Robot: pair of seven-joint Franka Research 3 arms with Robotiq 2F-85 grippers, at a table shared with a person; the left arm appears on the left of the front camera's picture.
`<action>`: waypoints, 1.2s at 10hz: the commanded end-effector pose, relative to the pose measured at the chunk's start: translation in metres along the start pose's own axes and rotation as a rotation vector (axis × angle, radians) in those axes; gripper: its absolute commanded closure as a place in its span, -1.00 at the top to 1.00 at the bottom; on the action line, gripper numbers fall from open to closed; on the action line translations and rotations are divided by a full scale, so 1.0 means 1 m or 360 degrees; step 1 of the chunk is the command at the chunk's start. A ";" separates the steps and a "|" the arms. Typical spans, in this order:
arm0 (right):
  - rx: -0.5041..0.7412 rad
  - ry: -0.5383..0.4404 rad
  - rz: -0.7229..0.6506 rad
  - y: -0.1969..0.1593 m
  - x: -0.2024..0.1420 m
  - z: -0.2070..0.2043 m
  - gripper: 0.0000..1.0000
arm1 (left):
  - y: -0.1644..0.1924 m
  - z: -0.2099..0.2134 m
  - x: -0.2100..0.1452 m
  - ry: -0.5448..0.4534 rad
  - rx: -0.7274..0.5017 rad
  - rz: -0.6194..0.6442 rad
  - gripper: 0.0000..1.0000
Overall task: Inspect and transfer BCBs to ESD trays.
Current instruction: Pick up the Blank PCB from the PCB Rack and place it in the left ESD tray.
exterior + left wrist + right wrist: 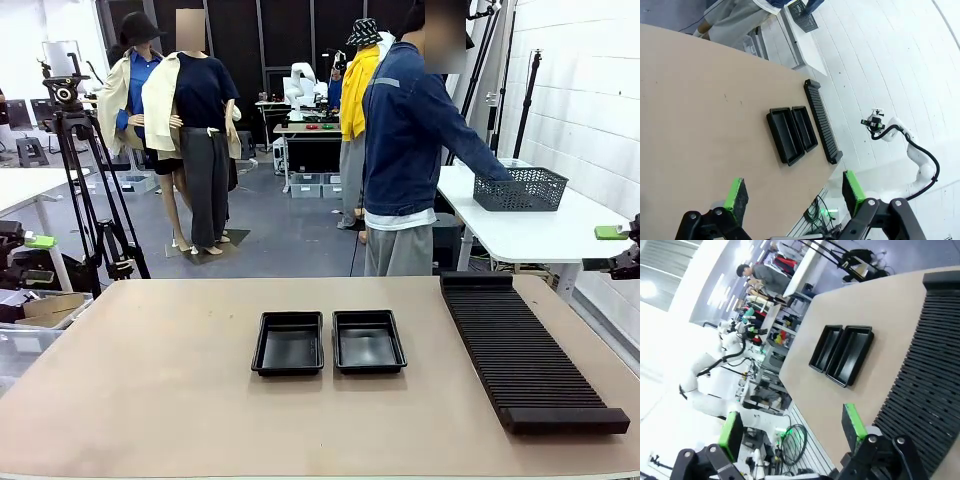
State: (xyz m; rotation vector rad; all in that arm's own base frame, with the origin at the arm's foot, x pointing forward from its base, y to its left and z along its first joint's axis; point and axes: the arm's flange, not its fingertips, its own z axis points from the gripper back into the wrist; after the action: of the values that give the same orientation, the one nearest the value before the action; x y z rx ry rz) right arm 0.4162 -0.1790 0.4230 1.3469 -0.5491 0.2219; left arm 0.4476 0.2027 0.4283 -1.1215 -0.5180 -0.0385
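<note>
Glossy black rimmed ESD trays (290, 348) side by side — left gripper (792, 179), right gripper (790, 412) wide, empty

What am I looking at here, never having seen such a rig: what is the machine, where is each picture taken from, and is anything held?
Two robot arms share a table with a person standing at its far side. The front view looks across from between the arms; each wrist view looks along one arm's own two green-padded fingers. On the table lie two empty black ESD trays side by side and a long ribbed rack. The left tool and right tool are open and hold nothing, away from the trays.
</note>
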 end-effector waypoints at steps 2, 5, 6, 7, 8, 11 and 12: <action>0.0007 0.0013 0.0041 -0.002 0.008 -0.006 1.00 | -0.010 0.002 0.004 -0.0049 -0.0018 -0.0065 1.00; 0.0013 0.0004 -0.0005 -0.002 0.001 -0.002 1.00 | -0.005 -0.001 0.003 0.0002 -0.0001 -0.0019 1.00; 0.0013 0.0004 -0.0005 -0.002 0.001 -0.002 1.00 | -0.005 -0.001 0.003 0.0002 -0.0001 -0.0019 1.00; 0.0013 0.0004 -0.0005 -0.002 0.001 -0.002 1.00 | -0.005 -0.001 0.003 0.0002 -0.0001 -0.0019 1.00; 0.0013 0.0004 -0.0005 -0.002 0.001 -0.002 1.00 | -0.005 -0.001 0.003 0.0002 -0.0001 -0.0019 1.00; 0.0013 0.0004 -0.0005 -0.002 0.001 -0.002 1.00 | -0.005 -0.001 0.003 0.0002 -0.0001 -0.0019 1.00; 0.0013 0.0004 -0.0005 -0.002 0.001 -0.002 1.00 | -0.005 -0.001 0.003 0.0002 -0.0001 -0.0019 1.00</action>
State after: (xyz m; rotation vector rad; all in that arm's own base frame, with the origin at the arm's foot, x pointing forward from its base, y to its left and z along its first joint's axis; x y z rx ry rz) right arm 0.4184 -0.1772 0.4218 1.3522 -0.5441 0.2239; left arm 0.4496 0.1988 0.4326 -1.1259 -0.5234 -0.0500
